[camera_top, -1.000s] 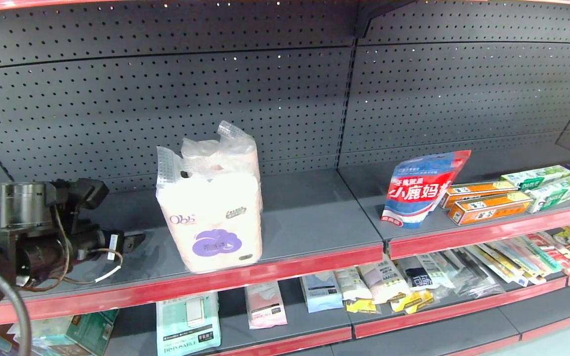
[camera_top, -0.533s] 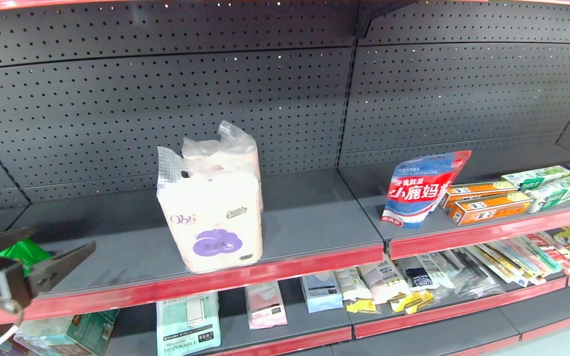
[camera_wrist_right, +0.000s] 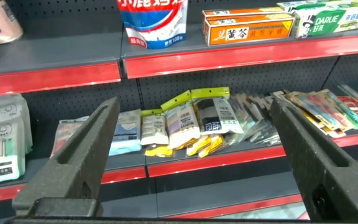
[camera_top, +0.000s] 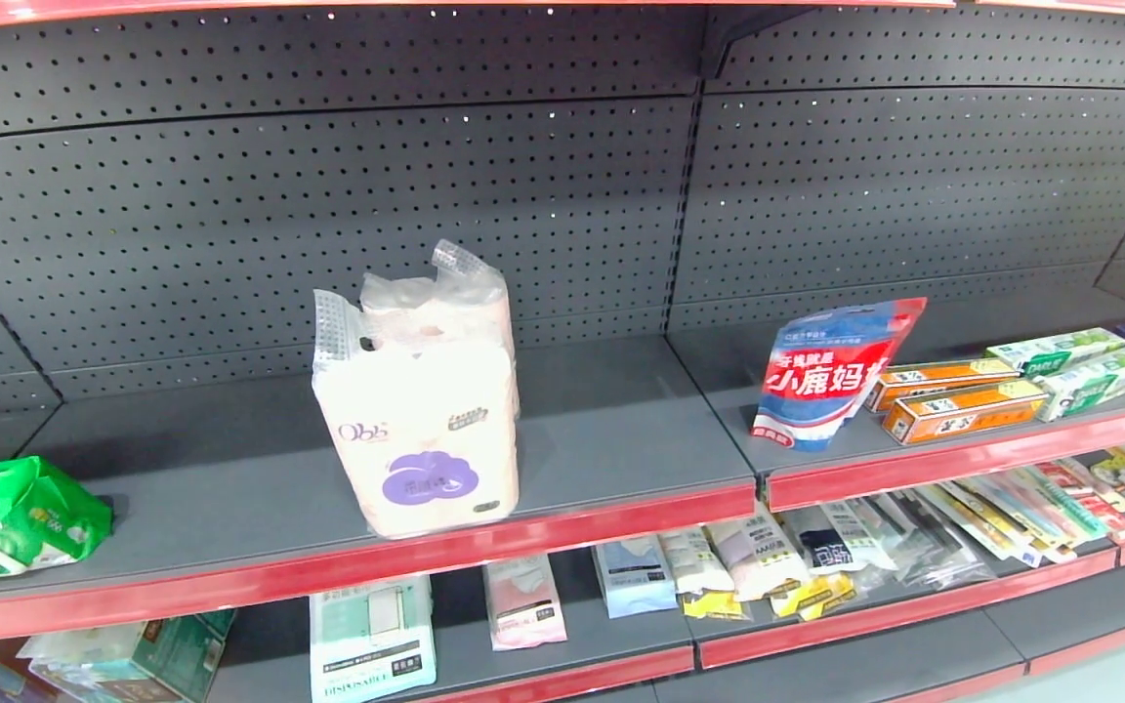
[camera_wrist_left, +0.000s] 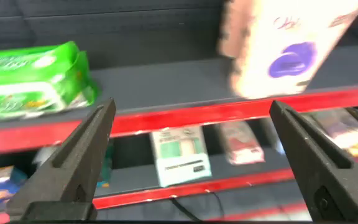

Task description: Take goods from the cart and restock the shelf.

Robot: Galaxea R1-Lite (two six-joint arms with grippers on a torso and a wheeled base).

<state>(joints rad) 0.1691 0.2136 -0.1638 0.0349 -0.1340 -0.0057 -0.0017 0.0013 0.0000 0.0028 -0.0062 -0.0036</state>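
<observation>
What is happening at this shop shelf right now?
A robot is restocking a shop shelf. A green pack lies at the shelf's left end, and the left gripper is open and empty in front of the shelf, near that pack. The right gripper is also open and empty, facing the lower shelves. A pack of toilet rolls stands in the middle of the shelf.

The shelf (camera_top: 621, 430) bears a green pack (camera_top: 6, 517), tissue rolls (camera_top: 421, 430), a pouch (camera_top: 831, 376) and boxes (camera_top: 963, 410).
</observation>
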